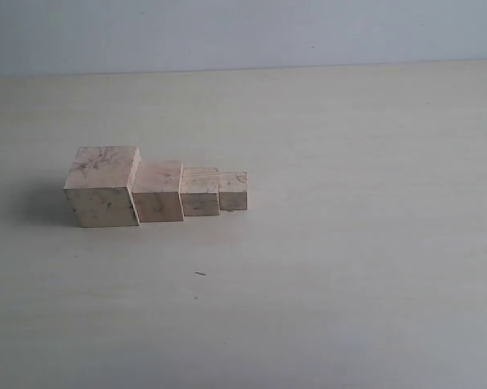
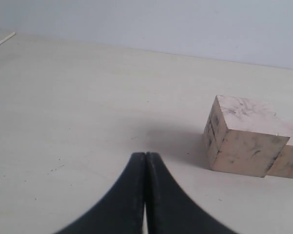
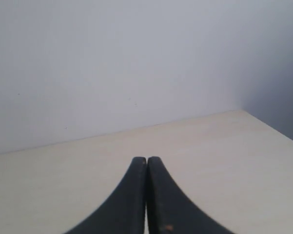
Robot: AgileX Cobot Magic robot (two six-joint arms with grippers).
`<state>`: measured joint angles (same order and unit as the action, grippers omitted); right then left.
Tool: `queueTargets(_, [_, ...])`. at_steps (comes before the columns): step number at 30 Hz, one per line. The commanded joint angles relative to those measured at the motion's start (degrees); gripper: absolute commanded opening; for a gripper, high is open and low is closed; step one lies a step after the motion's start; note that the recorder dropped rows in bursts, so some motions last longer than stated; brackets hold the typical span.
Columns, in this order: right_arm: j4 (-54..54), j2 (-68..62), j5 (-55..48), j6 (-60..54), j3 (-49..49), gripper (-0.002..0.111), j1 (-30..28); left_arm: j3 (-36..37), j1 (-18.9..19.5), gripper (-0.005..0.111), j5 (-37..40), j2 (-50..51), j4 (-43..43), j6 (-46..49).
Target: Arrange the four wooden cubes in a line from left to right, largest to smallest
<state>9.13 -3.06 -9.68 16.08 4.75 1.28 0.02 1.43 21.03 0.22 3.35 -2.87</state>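
Right up at your lens, the left gripper (image 2: 145,161) is pinched fully closed, with no gap showing and nothing caught in it. Same story on the right gripper (image 3: 146,163): closed flat on itself, empty, looking out over the bare table (image 3: 224,146) towards the wall (image 3: 112,63). Neither arm shows in the exterior view.

Now the row. It sits left of centre on the table. The largest cube (image 1: 102,188) is at the left end, then the second cube (image 1: 158,192), the third cube (image 1: 200,193), and the smallest cube (image 1: 233,191) at the right end. Each touches its neighbour, as far as you can tell. I judge the order already correct, so the task looks done or all but done. From your left wrist the largest cube lies near the gripper but clear of it.

If a cube needs a nudge, this is raw wood, so expect it to be stiff and light, with enough grain not to slip. The faces between neighbours are blocked, so take a cube squarely by its front and back faces.

Any writing? There is no brand and no label. You have dark scribbles on the largest cube that spell nothing, and a faint mark on the smallest that is too small to read.
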Motion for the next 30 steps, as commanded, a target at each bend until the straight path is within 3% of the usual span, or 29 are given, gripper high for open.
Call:
queueTargets(1, [-0.12,0.40,-4.50,-0.52,-0.37,0.000,0.09,-0.02,-0.36,0.000,-0.41,-0.22,-0.27,-0.19])
queueTargets(6, [-0.12,0.40,-7.16,-0.66,-0.51,0.000,0.09,-0.02,-0.36,0.000,-0.41,-0.22,-0.27,-0.19])
queueTargets(10, [-13.15,0.49,-1.00,-12.39,-4.75,0.000,0.09,-0.02,-0.36,0.000,-0.41,-0.22,-0.27,-0.19])
queueTargets(18, [-13.03,2.36,-8.62,-15.03,-4.75,0.000,0.09,-0.02,-0.36,0.000,-0.41,-0.22,-0.27,-0.19])
queueTargets(30, [-13.03,2.36,-8.62,-14.61,-4.75,0.000,0.09,-0.02,-0.36,0.000,-0.41,-0.22,-0.27,-0.19])
